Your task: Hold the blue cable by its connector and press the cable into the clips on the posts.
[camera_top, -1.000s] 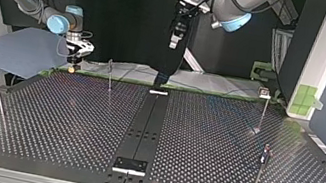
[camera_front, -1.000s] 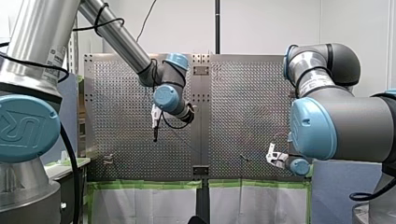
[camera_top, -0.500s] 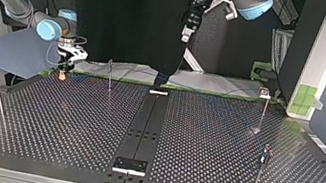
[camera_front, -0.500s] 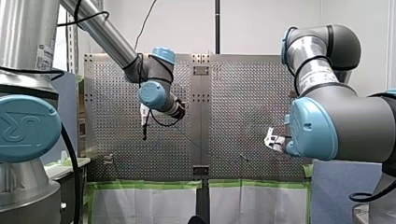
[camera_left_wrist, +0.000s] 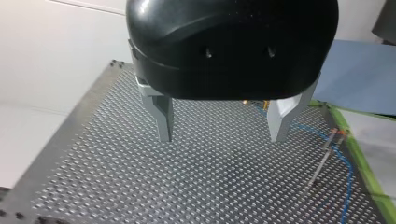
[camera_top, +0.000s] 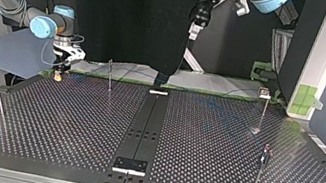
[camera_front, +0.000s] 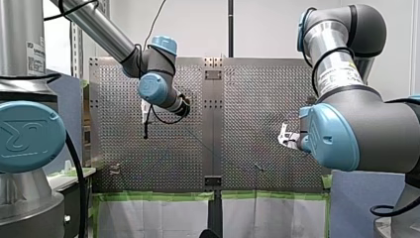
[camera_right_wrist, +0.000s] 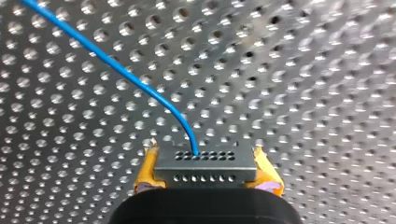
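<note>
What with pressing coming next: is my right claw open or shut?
Shut. My right claw has yellow pads clamped against both sides of the connector.

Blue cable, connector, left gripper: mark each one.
blue cable (camera_right_wrist: pixel 135 83): right wrist view, middle of its visible run.
connector (camera_right_wrist: pixel 205 165): right wrist view, centre of its grey face.
left gripper (camera_left_wrist: pixel 222 137): left wrist view, midway between its open jaws.

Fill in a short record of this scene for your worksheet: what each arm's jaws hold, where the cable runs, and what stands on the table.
Right jaws: shut on the connector, yellow pads at each end
Left jaws: open, empty, above the perforated table
Blue cable: leaves the connector's hole row, curves away over the table
Posts: thin, upright, several on the table
Cable in clips: cannot tell
</note>
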